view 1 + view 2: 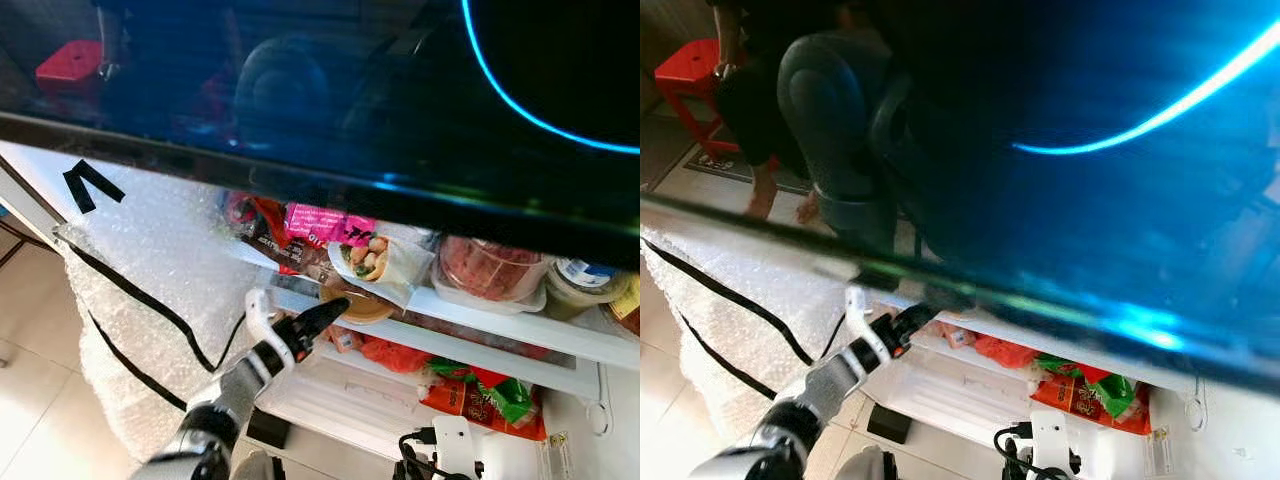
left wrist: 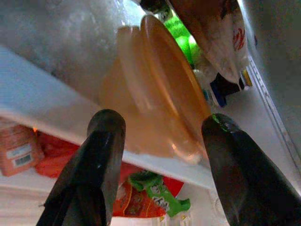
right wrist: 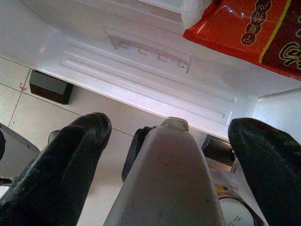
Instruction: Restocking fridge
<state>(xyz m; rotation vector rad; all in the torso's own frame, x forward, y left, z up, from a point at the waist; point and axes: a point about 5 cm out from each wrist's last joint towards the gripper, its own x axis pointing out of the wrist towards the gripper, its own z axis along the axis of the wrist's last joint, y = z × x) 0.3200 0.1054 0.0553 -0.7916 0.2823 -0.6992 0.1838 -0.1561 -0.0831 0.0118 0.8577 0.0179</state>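
Silver left arm, long glossy black fingers

From my remote seat, the shelf is crowded: a wrap, a meat tub and packets line its back. An orange lidded tub blocks the front edge of the shelf below, just ahead of my left gripper, whose fingers stand apart. Red bags fill the lower compartment's right side.

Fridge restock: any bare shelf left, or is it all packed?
Upper shelf is crowded: wrap, pink packet, meat tub and lidded cup sit side by side, and the left gripper is at the orange container on the front edge of the shelf below. The white bottom compartment, left of the red-green packets, looks bare.
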